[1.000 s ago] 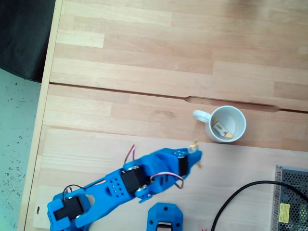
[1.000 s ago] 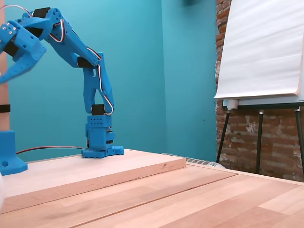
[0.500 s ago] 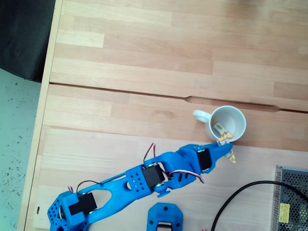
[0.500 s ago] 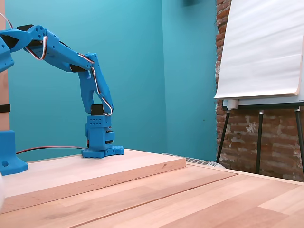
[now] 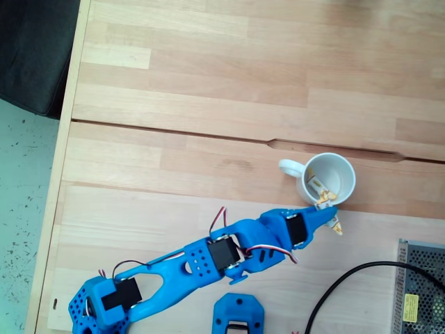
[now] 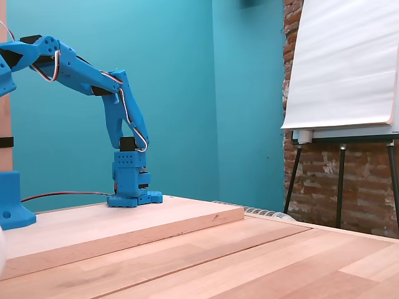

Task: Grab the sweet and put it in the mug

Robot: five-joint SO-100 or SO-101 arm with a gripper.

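The white mug [image 5: 345, 175] stands right of centre in the top-down fixed view, its handle pointing left. One wrapped sweet [image 5: 317, 185] lies inside it. My blue gripper [image 5: 329, 213] hovers at the mug's near rim, shut on another sweet whose yellow-orange ends [image 5: 325, 201] stick out on both sides of the fingers. In the side fixed view the blue arm [image 6: 81, 71] reaches up and out past the left edge, so the fingers are cut off there.
A black cable [image 5: 348, 285] and a grey metal box [image 5: 422, 289] lie at the lower right. A blue printed part [image 5: 238, 314] sits by the arm's base. The table's left edge [image 5: 66, 167] drops to the floor. A flip chart [image 6: 343, 62] stands behind.
Over the last second the arm swung right and stretched out, carrying the sweet from open table to the mug's near rim. It has barely moved in the last half second.
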